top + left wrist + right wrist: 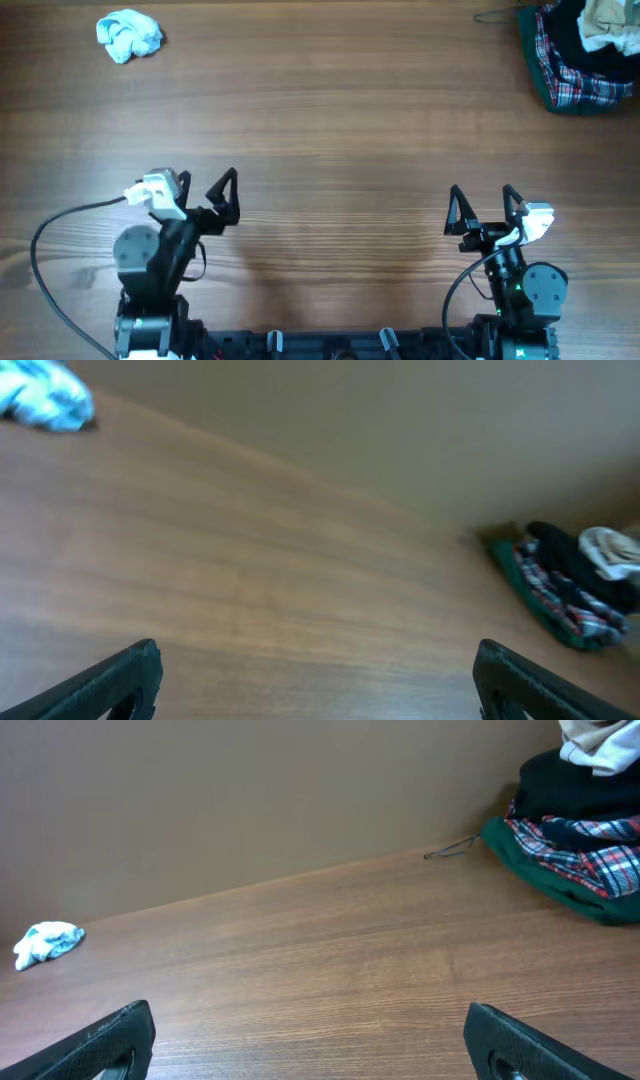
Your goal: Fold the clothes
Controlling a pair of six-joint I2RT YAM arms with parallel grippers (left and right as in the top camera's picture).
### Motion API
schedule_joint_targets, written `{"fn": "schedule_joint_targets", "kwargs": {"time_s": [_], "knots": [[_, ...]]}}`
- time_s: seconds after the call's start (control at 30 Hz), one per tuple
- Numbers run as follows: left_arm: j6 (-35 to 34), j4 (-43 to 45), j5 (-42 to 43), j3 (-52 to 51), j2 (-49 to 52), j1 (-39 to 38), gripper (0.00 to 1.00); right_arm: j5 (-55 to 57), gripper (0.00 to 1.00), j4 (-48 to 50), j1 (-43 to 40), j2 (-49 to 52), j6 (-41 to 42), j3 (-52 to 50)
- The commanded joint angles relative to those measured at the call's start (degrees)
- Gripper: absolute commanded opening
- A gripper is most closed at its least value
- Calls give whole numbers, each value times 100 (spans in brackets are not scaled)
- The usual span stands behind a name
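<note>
Over the table [330,140], left hand [196,190] and right hand [482,194] gape wide, empty

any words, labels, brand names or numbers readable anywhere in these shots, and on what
None: no view shows text that can be read.
The pile of clothes shows only a plaid pattern, with no tag or print visible.
The light blue cloth is crumpled and shows no print.
The table is bare wood grain, unmarked.
Any marks on the arms are too small to make out.
</note>
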Motion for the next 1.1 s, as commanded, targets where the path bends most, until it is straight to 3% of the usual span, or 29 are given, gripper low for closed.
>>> {"fn": "schedule_joint_targets", "kwargs": {"time_s": [0.0, 0.13, 0.67, 0.83, 1.07], "knots": [[131, 356, 70, -455, -535, -225, 100, -13, 100, 33, 20, -57, 46, -31], [133, 673, 72, -892, -1294, -378, 100, -13, 100, 33, 20, -57, 46, -31], [151, 87, -138, -1333, -2752, -376, 100, -13, 100, 33, 20, -57, 46, -31], [282, -479, -413, -1333, -2811, -376, 100, -13, 100, 33, 20, -57, 48, -31], [411, -487, -409, -1333, -2811, -376, 100, -13, 100, 33, 20, -57, 46, -31]]}}
